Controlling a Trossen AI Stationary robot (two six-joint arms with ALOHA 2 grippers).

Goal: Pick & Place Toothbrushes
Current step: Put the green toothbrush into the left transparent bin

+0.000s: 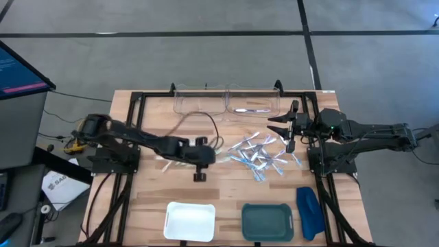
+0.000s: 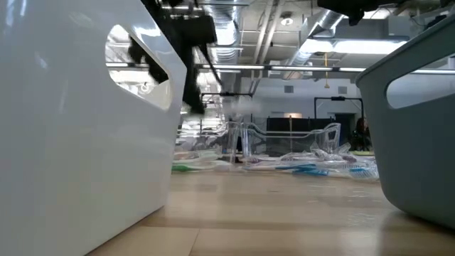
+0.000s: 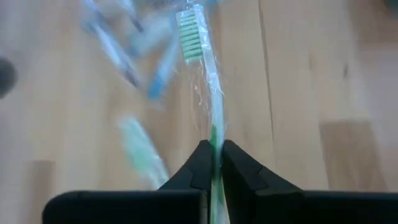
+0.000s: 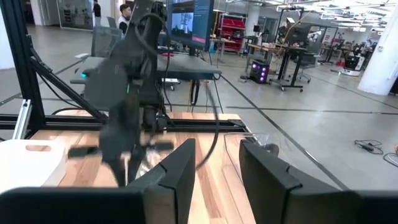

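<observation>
My left gripper (image 3: pixel 214 149) is shut on a green-and-white toothbrush (image 3: pixel 208 87) in a clear wrapper; its green bristle head (image 3: pixel 188 31) points away from the fingers. In the high view this gripper (image 1: pixel 214 156) is at the table's middle, just left of the pile of toothbrushes (image 1: pixel 257 154) lying loose on the wood. The pile also shows in the low view (image 2: pixel 306 167). My right gripper (image 1: pixel 285 127) is held raised at the pile's far right, open (image 4: pixel 217 168), with nothing between its fingers. My left gripper pinches the toothbrush's handle (image 3: pixel 216 134) between its two fingers, well away from the bristle head. The brush lies along the fingers and runs on back between them. Its head end sticks out forward, clear of the table.
A white tray (image 1: pixel 190 221) and a teal tray (image 1: pixel 267 221) stand at the near edge, with a dark-blue oblong object (image 1: pixel 310 209) to their right. Clear containers (image 1: pixel 226 99) stand at the far edge. A black frame (image 1: pixel 137 96) borders the table.
</observation>
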